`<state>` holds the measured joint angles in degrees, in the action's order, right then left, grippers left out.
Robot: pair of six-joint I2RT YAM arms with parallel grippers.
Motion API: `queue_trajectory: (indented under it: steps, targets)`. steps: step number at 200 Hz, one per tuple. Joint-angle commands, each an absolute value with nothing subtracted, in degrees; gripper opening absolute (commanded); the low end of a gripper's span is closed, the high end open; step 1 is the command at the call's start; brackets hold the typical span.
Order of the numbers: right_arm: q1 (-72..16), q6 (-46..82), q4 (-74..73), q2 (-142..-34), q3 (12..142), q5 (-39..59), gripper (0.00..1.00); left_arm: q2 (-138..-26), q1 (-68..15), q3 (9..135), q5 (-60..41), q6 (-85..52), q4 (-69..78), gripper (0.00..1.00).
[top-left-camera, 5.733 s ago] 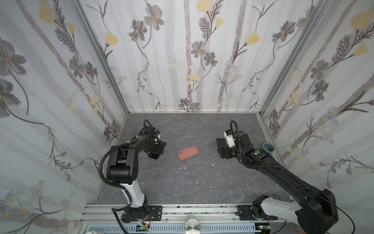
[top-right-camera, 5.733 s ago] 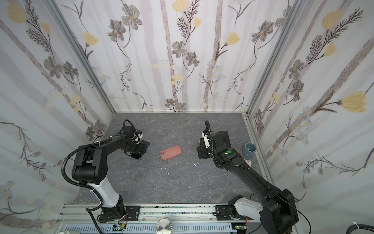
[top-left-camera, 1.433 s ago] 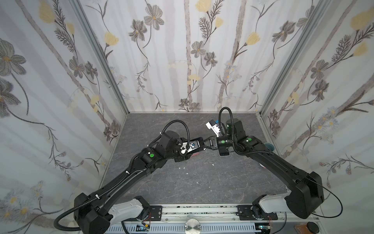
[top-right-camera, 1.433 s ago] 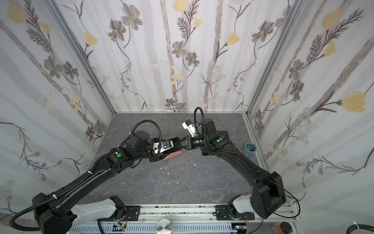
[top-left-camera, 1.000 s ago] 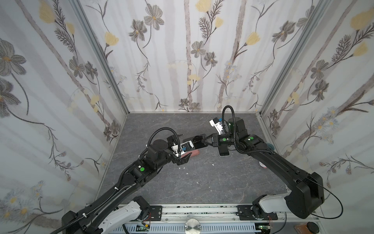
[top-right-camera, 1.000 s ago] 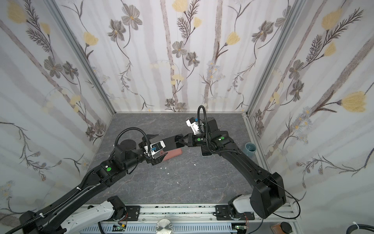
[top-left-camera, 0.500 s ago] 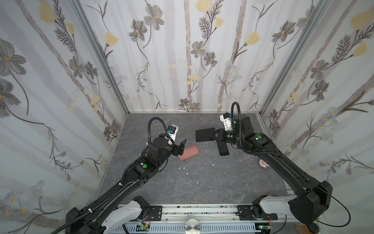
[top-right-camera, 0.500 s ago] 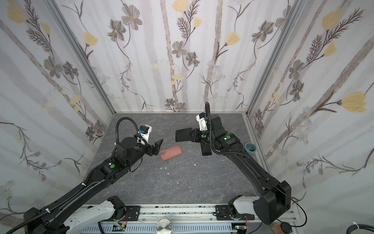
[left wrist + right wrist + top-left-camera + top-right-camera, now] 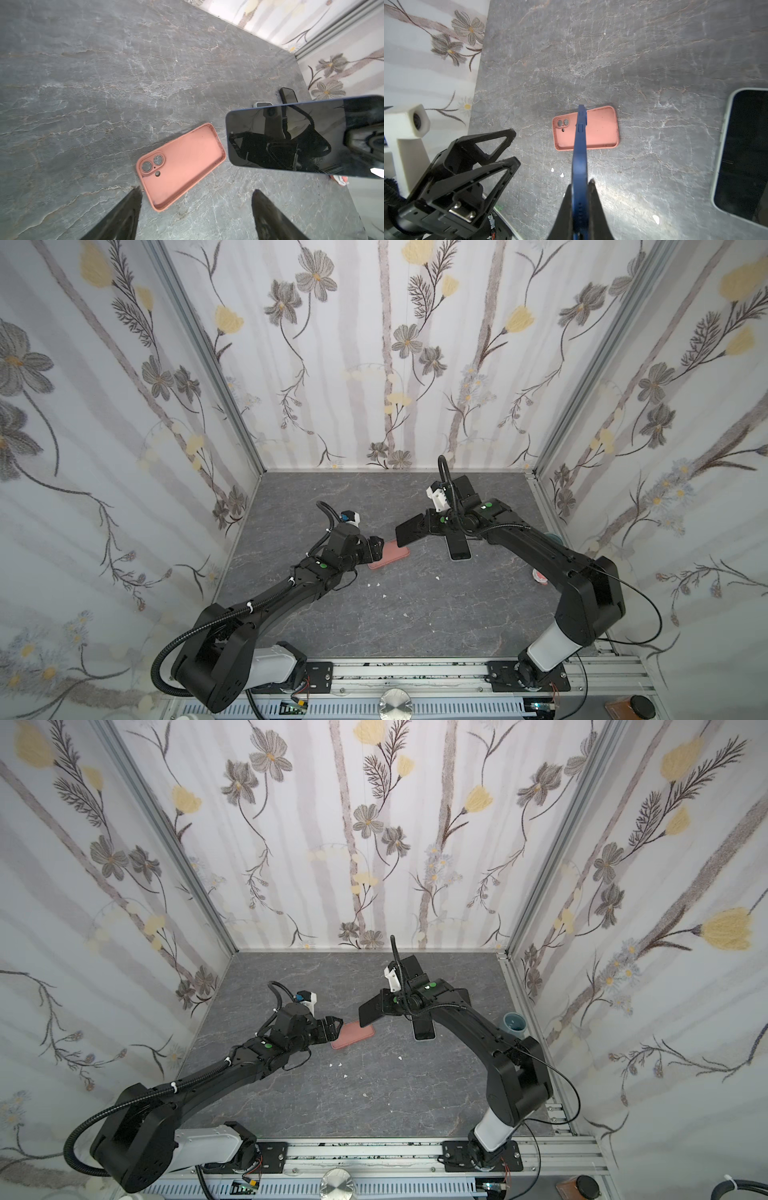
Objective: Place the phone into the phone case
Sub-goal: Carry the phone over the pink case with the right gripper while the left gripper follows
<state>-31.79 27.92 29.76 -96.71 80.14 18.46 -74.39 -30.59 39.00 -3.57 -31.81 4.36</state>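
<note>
At left, left gripper [image 9: 197,190]: jaws wide apart, empty; tips just short of the case's camera end.
Centre, phone case [image 9: 390,554]: pink, flat on table [image 9: 415,614], hollow side up, untouched.
Right of centre, phone [image 9: 411,531]: dark blue, lifted, tilted, over the case's far end.
At right, right gripper [image 9: 581,184]: clamped on the phone's end.

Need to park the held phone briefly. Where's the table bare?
Widest bare patch: the front of the table between both arm bases, only crumbs there. Also the back strip behind the phone case. Crowded: the centre, where the left gripper and the right gripper with the held phone meet at the case, and the right side, with the spare phone and cup.
</note>
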Motion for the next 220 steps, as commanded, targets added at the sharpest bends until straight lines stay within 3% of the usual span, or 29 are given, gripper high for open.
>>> queue_trajectory:
  steps: [1, 76, 187, 220]
  targets:
    - [-31.94, 25.44, 29.72, -100.04, 82.72, 20.62, 0.00, -75.76, -28.82, 39.12, -7.30, -34.81, 7.43, 0.83]
    - [-32.99, 24.55, 30.67, -103.19, 78.72, 20.28, 0.00, -79.64, -26.98, 36.04, -10.06, -35.66, 10.80, 0.86]
    - [-31.97, 33.15, 24.77, -91.78, 62.65, 20.03, 0.00, -87.42, -27.41, 35.09, -18.57, -35.77, 15.09, 0.83]
    - [-31.88, 36.66, 17.25, -87.96, 59.36, 25.23, 0.00, -87.81, -28.24, 34.97, -20.21, -35.87, 15.41, 0.82]
